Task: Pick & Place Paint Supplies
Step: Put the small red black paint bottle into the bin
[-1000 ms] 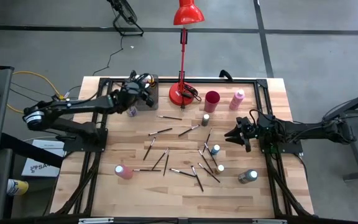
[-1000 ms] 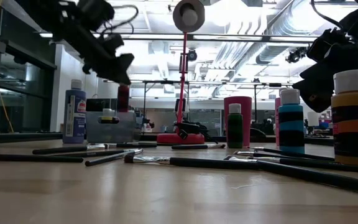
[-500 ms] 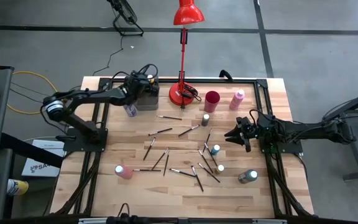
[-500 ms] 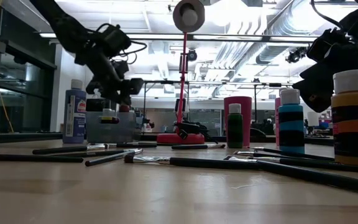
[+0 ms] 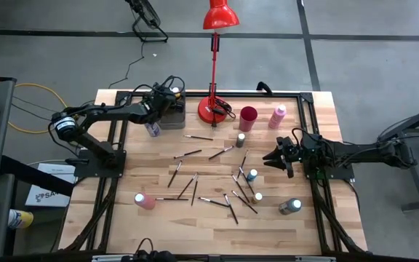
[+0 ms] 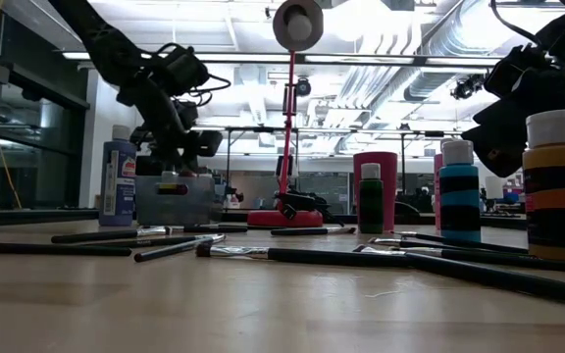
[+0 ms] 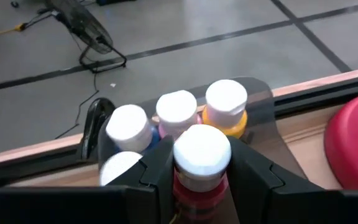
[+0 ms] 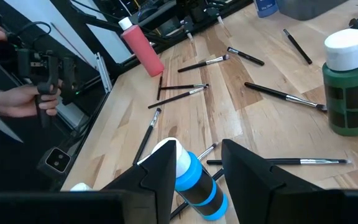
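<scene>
Left hand [image 7: 201, 177] pinches a red paint bottle [image 7: 199, 186] — round white cap, label hidden.

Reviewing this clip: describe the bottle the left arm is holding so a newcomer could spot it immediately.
Find the red lamp base at the table's far edge; just beside it sits a grey bin already holding white-capped bottles. The left gripper hangs over that bin, its fingers closed on a red bottle. Unlike its neighbours, it is clamped between dark fingers.
</scene>
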Robot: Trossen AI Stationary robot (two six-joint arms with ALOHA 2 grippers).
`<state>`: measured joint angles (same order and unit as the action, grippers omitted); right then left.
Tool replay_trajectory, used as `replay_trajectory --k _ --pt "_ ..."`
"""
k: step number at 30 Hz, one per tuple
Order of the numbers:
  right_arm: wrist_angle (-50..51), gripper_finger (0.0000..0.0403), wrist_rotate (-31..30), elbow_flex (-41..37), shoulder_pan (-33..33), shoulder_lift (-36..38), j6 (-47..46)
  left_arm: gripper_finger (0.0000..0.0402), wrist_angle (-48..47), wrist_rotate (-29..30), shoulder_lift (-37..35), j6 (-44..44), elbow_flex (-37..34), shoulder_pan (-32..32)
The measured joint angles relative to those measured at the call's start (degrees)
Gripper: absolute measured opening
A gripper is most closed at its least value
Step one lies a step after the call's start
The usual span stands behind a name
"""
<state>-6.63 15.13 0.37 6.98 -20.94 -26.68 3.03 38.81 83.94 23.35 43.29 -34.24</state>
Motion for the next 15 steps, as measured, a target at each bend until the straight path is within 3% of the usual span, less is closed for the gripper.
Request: replay_trajectory --k 15 --pt "0.0 0.0122 0.0 0.0 0.0 0.0 0.0 0.0114 0.5 1.4 3.2 2.7 0.0 0.0"
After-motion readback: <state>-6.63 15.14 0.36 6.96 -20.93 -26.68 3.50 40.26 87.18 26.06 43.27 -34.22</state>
